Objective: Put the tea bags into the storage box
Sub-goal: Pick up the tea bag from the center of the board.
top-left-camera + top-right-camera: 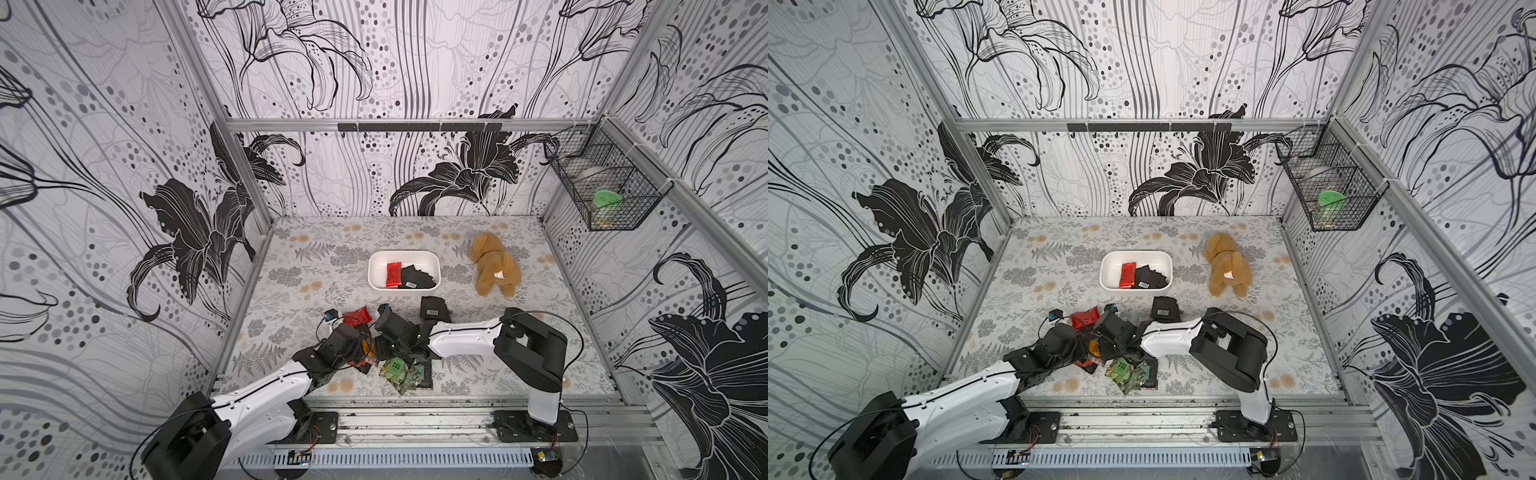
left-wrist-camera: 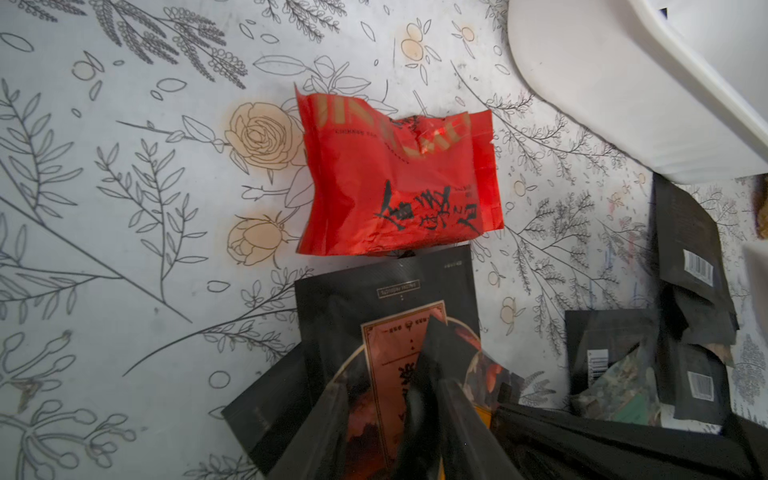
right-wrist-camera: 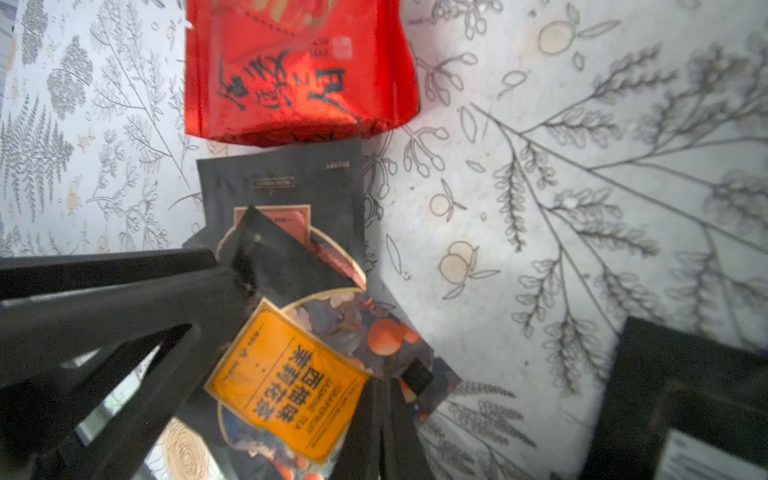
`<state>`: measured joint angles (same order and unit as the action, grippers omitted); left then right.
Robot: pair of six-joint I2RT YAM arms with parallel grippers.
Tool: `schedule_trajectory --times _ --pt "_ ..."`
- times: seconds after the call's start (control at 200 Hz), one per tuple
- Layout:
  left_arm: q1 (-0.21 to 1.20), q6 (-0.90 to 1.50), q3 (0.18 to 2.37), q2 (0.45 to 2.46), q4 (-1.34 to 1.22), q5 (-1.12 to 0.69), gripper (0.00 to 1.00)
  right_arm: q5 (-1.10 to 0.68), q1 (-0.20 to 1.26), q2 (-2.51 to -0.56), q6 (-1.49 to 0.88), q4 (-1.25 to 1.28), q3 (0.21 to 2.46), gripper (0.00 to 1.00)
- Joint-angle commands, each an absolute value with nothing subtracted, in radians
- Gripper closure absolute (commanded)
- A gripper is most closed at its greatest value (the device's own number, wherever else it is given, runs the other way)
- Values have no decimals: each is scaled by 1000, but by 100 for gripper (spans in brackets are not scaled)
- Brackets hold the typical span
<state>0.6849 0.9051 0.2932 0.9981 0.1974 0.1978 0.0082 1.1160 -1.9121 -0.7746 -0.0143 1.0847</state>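
In both top views the fingertips are hidden under the wrists [image 1: 395, 328] above the pile of tea bags [image 1: 399, 368]. The right end effector [image 3: 384, 407] is closed at the edge of an orange-labelled bag [image 3: 286, 382]; a grip cannot be confirmed. The left end effector [image 2: 415, 374] is over a red-labelled black bag [image 2: 386, 299], partly open. Other bags lie in the box [image 1: 376, 266], well beyond, on the floral surface [image 1: 291, 291] enclosed by lily wallpaper [image 1: 415, 62].
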Motion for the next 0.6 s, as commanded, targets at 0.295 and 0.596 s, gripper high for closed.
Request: schedule_trajectory --times 0.295,0.596 --pt "679 953 217 927 34 -24 61 20 1118 -1927 -780 -30 1092 93" --pt "680 973 200 958 -57 -110 66 22 1120 -1920 -786 -19 1083 93"
